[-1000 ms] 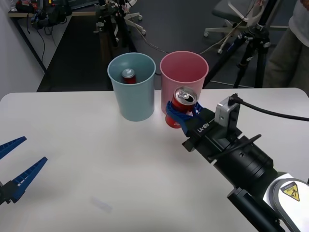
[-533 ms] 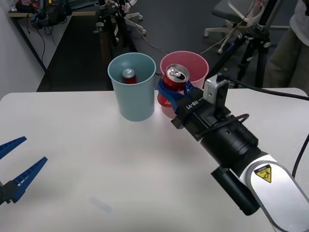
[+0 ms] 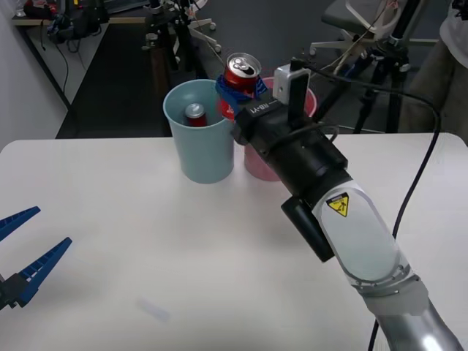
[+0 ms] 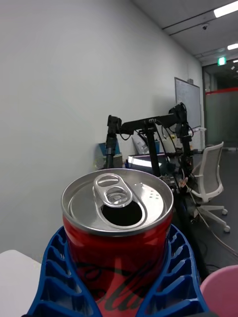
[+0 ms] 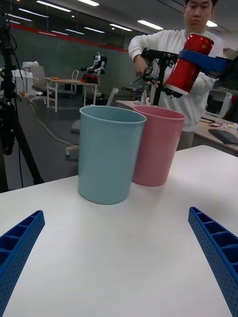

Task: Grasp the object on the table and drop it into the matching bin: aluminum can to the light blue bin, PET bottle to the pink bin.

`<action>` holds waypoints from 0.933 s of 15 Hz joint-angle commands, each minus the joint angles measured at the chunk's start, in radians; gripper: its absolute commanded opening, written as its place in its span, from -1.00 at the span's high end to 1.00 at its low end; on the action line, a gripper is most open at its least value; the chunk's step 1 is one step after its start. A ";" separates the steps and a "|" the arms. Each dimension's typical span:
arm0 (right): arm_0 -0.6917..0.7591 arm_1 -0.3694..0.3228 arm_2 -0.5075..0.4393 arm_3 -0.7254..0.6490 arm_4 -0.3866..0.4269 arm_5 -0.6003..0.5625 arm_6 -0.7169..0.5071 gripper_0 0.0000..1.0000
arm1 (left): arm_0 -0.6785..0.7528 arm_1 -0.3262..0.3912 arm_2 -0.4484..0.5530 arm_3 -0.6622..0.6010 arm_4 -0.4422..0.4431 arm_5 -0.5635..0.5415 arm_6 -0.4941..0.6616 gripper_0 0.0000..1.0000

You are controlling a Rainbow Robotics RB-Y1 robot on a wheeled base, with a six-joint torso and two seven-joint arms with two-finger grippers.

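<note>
Front view: right gripper (image 3: 232, 89) grasps the small red aluminum can (image 3: 238, 77) above the light blue plastic bucket's (image 3: 199, 150) rim; left gripper (image 3: 25, 252) released.

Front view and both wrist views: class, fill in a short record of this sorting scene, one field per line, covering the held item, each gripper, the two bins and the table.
held item: aluminum can, red, upright, tab opened
right gripper: shut on the can, raised at the bins' rims
left gripper: open, raised over the table's near left
light blue bin: holds another red can
pink bin: touching the blue bin's side
table: white
</note>
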 commanded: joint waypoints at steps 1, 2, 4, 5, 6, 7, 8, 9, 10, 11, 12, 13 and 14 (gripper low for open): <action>-0.104 0.061 -0.029 0.132 0.024 0.001 0.004 1.00 | 0.000 0.000 0.000 0.000 0.000 0.000 0.000 -1.00; -0.145 0.077 -0.038 0.181 0.029 0.001 0.004 1.00 | 0.000 0.000 0.000 0.000 0.000 0.000 0.000 -1.00; -0.234 0.096 -0.046 0.287 0.036 0.028 0.000 1.00 | 0.000 0.000 0.000 0.000 0.000 0.000 0.000 -1.00; -0.274 0.100 -0.046 0.339 0.038 0.045 0.000 1.00 | 0.000 0.000 0.000 0.000 0.000 0.000 0.000 -1.00; -0.332 0.107 -0.047 0.414 0.038 0.068 0.000 1.00 | 0.000 0.000 0.000 0.000 0.000 0.000 0.000 -1.00; -0.374 0.110 -0.046 0.471 0.038 0.088 -0.002 1.00 | 0.000 0.000 0.000 0.000 0.000 0.000 0.000 -1.00; -0.414 0.111 -0.046 0.529 0.038 0.103 -0.002 1.00 | 0.000 0.000 0.000 0.000 0.000 0.000 0.000 -1.00; -0.441 0.114 -0.046 0.577 0.038 0.114 -0.002 1.00 | 0.000 0.000 0.000 0.000 0.000 0.000 0.000 -1.00; -0.471 0.119 -0.046 0.628 0.038 0.123 0.000 1.00 | 0.000 0.000 0.000 0.000 0.000 0.000 0.000 -1.00; -0.490 0.122 -0.044 0.664 0.038 0.133 0.000 1.00 | 0.000 0.000 0.000 0.000 0.000 0.000 0.000 -1.00; -0.515 0.125 -0.044 0.703 0.038 0.136 0.003 1.00 | 0.000 0.000 0.000 0.000 0.000 0.000 0.000 -1.00; -0.527 0.127 -0.042 0.724 0.038 0.137 0.003 1.00 | 0.000 0.000 0.000 0.000 0.000 0.000 0.000 -1.00; -0.541 0.130 -0.042 0.750 0.040 0.142 0.004 1.00 | 0.000 0.000 0.000 0.000 0.000 0.000 0.000 -1.00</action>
